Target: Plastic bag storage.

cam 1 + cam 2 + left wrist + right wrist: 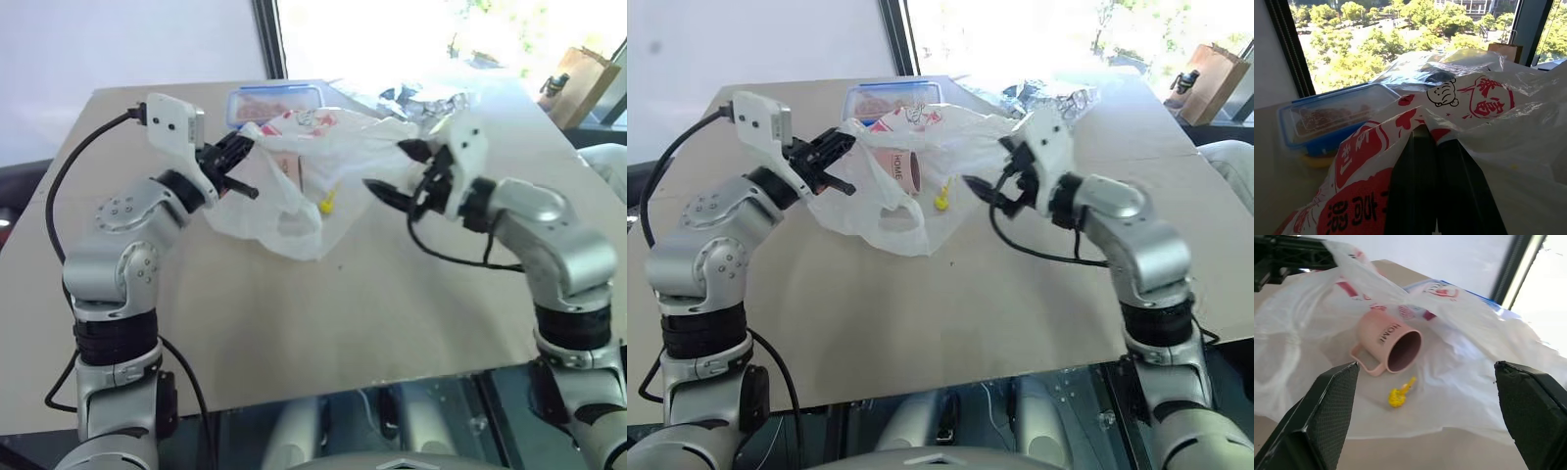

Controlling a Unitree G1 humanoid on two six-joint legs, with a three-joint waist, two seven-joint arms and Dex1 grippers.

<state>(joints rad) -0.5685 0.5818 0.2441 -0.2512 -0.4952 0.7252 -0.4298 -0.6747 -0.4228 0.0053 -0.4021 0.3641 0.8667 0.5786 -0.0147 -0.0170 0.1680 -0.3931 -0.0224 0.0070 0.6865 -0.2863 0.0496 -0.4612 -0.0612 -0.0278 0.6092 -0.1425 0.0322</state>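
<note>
The plastic bag (294, 201), thin and white with red print, lies spread on the table's far middle. Its left edge is lifted off the table. My left gripper (238, 162) is shut on that raised edge (1415, 129). My right gripper (392, 168) hangs open beside the bag's right side with nothing between its fingers (1332, 406). A pink mug (1388, 345) lies on its side inside the open bag, its mouth facing the right gripper. A small yellow thing (1399, 394) lies just in front of the mug.
A blue-lidded clear food box (274, 101) stands behind the bag. A crumpled clear-silvery wrapper (431, 98) lies at the back right. A brown paper bag (588, 83) stands beyond the table's right edge. The wooden table (343, 313) is bare in front.
</note>
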